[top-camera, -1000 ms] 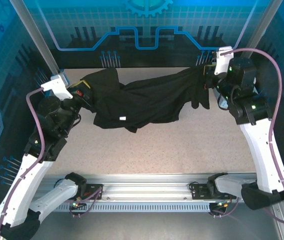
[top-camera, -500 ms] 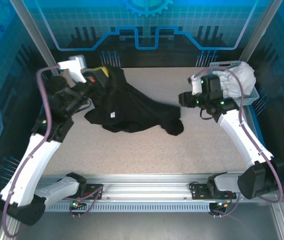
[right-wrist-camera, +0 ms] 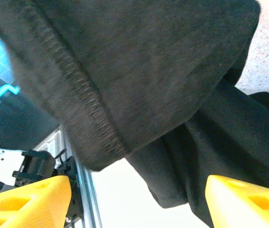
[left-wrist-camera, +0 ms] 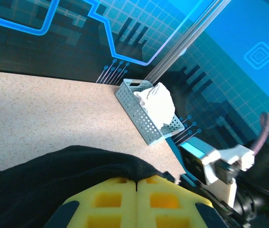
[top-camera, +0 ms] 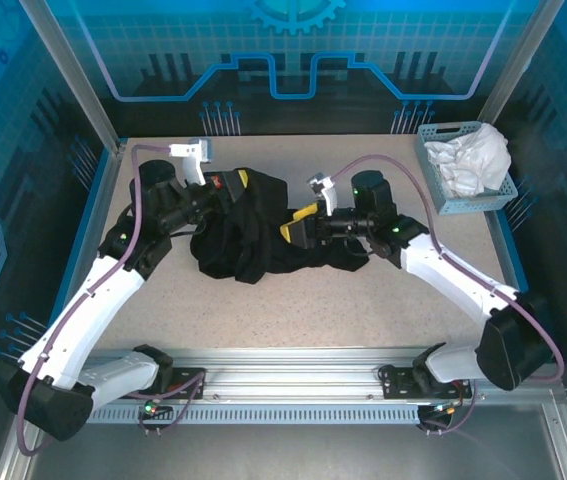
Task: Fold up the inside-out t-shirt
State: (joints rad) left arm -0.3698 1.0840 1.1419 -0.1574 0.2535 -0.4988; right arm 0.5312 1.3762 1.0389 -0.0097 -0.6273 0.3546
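The inside-out t-shirt (top-camera: 248,245) is a black bunched heap in the middle of the table. My left gripper (top-camera: 237,184) is at the heap's upper edge, shut on a fold of the black cloth. In the left wrist view its yellow fingers (left-wrist-camera: 110,199) press together with the t-shirt (left-wrist-camera: 53,175) pinched at their tips. My right gripper (top-camera: 299,226) is at the heap's right side, open. In the right wrist view its fingers (right-wrist-camera: 30,202) stand far apart, and a hemmed edge of the t-shirt (right-wrist-camera: 139,71) hangs loose in front of them.
A blue perforated basket (top-camera: 433,170) with a white garment (top-camera: 473,158) stands at the back right corner. It also shows in the left wrist view, basket (left-wrist-camera: 136,111) and white garment (left-wrist-camera: 158,102). Bare speckled tabletop (top-camera: 363,310) lies in front of the heap.
The shirt was stretched between both grippers across the back. The right gripper let go, opened and swung left to the middle. The left gripper carried its end rightward, so the shirt collapsed into a heap.
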